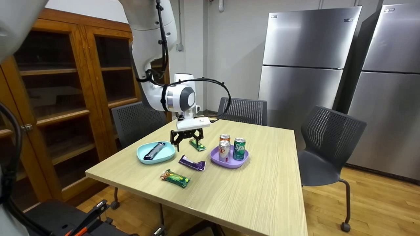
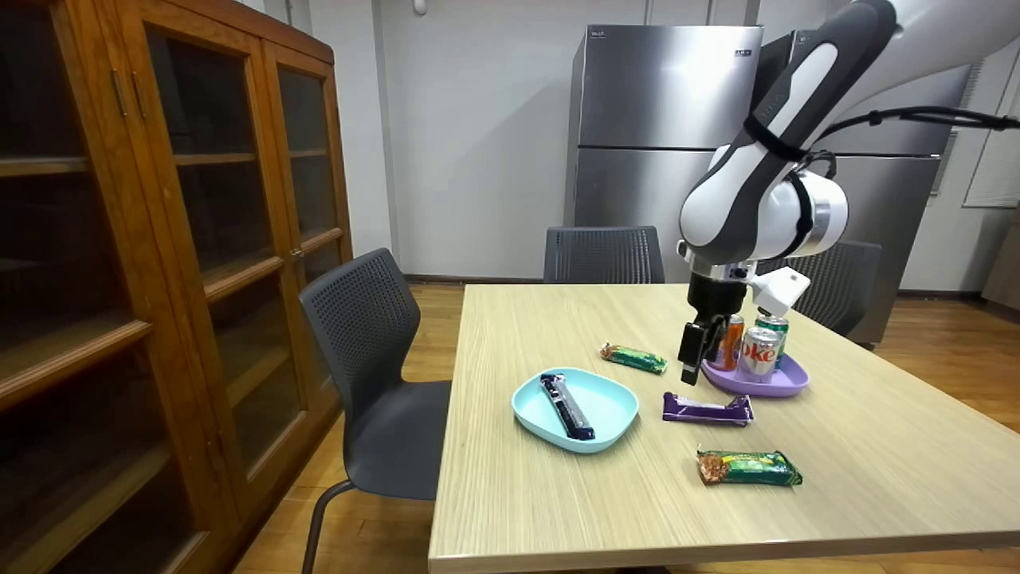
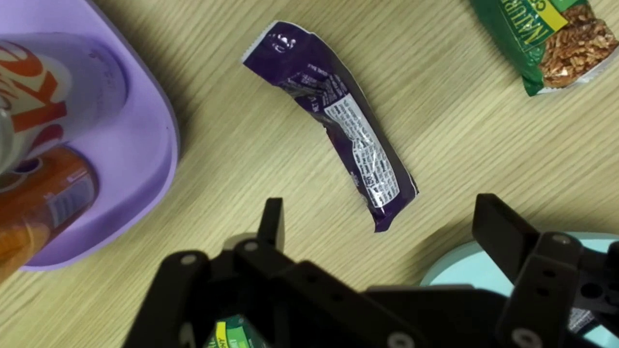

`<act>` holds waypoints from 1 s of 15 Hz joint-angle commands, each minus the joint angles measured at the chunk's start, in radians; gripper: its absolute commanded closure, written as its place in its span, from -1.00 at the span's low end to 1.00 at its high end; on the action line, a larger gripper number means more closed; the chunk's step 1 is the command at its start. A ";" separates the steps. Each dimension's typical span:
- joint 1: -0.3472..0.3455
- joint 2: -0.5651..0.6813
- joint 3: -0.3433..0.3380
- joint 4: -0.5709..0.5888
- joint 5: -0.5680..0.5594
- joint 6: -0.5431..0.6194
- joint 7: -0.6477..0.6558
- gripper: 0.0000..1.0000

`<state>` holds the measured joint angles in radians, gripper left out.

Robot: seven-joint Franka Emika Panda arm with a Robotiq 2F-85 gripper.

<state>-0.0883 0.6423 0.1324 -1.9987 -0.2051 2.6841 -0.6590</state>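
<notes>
Glossy purple-wrapped bar [image 3: 344, 118], creased and bent

In wrist view, gripper [image 3: 378, 212] partly hides turquoise plate [image 3: 471, 267]

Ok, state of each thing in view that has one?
Claw: open, holding nothing
Purple bar: wrapped, bent, on the table
Near green bar: wrapped, lying on table
Far green bar: wrapped, lying on table
Dark bar: wrapped, lying in teal plate
Coke can: upright on purple plate
Orange can: upright, same plate
Sprite can: upright, same plate
Cabinet doors: shut
Fridge doors: shut
</notes>
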 commanded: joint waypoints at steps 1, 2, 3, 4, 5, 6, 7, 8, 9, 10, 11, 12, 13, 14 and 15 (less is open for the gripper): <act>0.014 0.054 -0.014 0.062 -0.064 -0.022 -0.061 -1.00; 0.016 0.066 -0.017 0.071 -0.078 -0.025 -0.072 -1.00; 0.019 0.077 -0.019 0.078 -0.091 -0.026 -0.082 -1.00; 0.025 0.086 -0.025 0.085 -0.106 -0.028 -0.086 -1.00; 0.029 0.094 -0.029 0.090 -0.117 -0.027 -0.094 -1.00; 0.030 0.101 -0.030 0.093 -0.125 -0.029 -0.104 -1.00; 0.035 0.109 -0.035 0.098 -0.138 -0.028 -0.110 -1.00; 0.034 0.115 -0.035 0.102 -0.146 -0.028 -0.119 -1.00; 0.036 0.121 -0.037 0.106 -0.153 -0.029 -0.126 -1.00; 0.034 0.125 -0.037 0.107 -0.158 -0.030 -0.141 -1.00; 0.033 0.127 -0.037 0.108 -0.162 -0.032 -0.153 -1.00; 0.034 0.131 -0.039 0.109 -0.166 -0.032 -0.159 -1.00; 0.034 0.134 -0.040 0.110 -0.166 -0.033 -0.168 -1.00; 0.033 0.136 -0.041 0.110 -0.165 -0.035 -0.178 -1.00; 0.034 0.138 -0.043 0.111 -0.164 -0.037 -0.184 -1.00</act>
<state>-0.0659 0.7709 0.1018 -1.9140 -0.3508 2.6797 -0.8084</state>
